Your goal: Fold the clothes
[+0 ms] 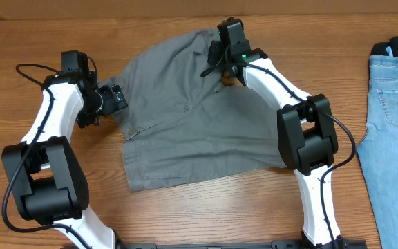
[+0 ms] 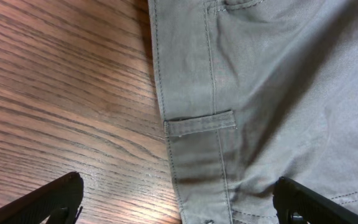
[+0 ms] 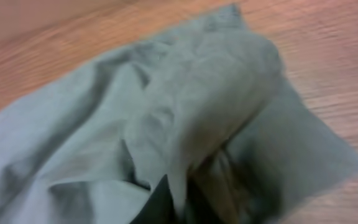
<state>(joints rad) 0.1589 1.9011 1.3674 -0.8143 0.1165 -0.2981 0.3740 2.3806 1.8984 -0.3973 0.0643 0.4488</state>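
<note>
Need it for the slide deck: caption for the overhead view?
Right gripper pinches grey shorts near their far edge, open left gripper at the waistband; light blue jeans lie aside.

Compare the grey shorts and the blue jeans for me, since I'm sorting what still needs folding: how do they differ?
The grey shorts lie mid-table; the light blue jeans lie at the overhead view's right edge, partly out of view. The shorts are rumpled, a fold pinched in the shut right pincer; the jeans lie flat, untouched. Both rest on the wooden table.
</note>
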